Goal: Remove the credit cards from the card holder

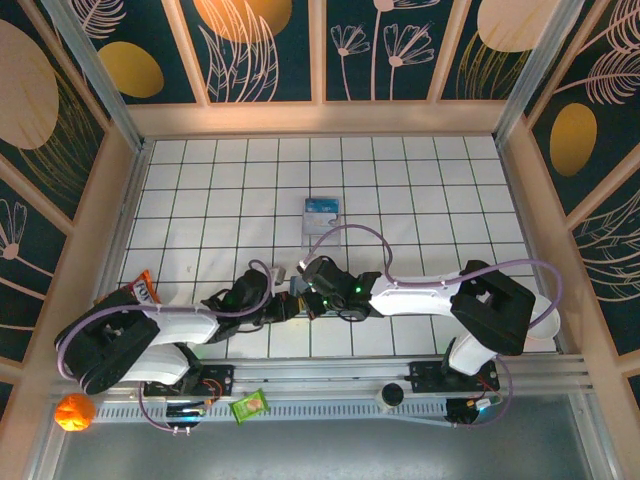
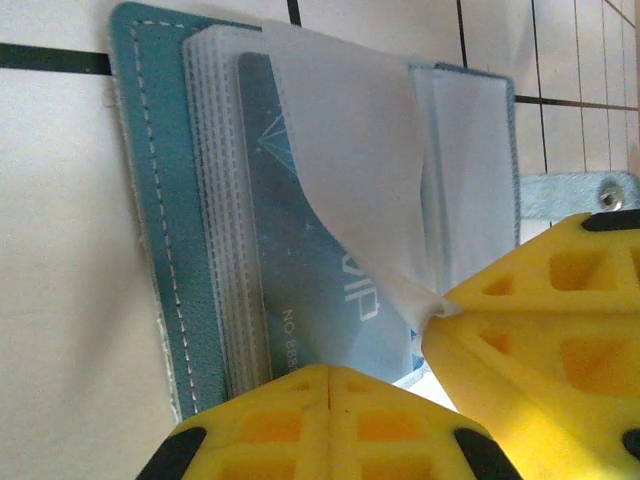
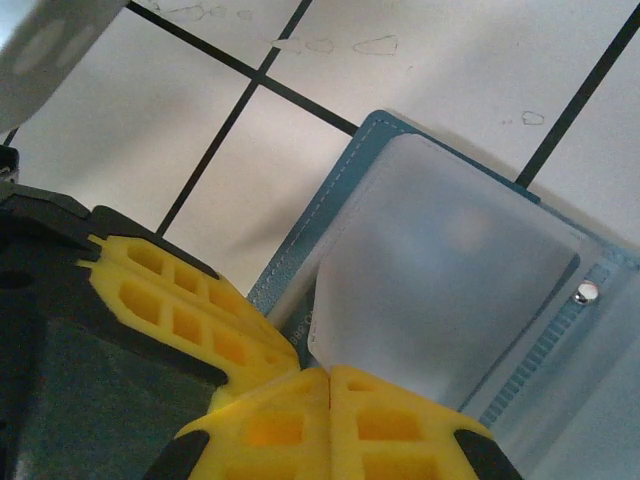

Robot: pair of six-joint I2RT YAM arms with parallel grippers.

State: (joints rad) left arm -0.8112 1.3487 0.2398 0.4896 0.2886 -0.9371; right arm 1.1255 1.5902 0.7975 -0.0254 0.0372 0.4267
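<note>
Tiled table [image 1: 220, 190]: right end effector [image 3: 325, 368] pinches card holder [image 2: 165, 250] sleeve; left end effector [image 2: 328, 368] pressed together at its edge.

I counted one flat teal stitched card holder [image 2: 165, 250], one blue plastic card [image 2: 300, 270], possibly more, and one clear case [image 1: 322, 212].

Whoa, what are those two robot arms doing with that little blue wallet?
They are working on an open card holder lying on the tiled table. The right pincer is shut on a clear sleeve and lifts it off the holder. The left pincer is shut at the holder's edge, beside a blue card that is not out yet.
</note>
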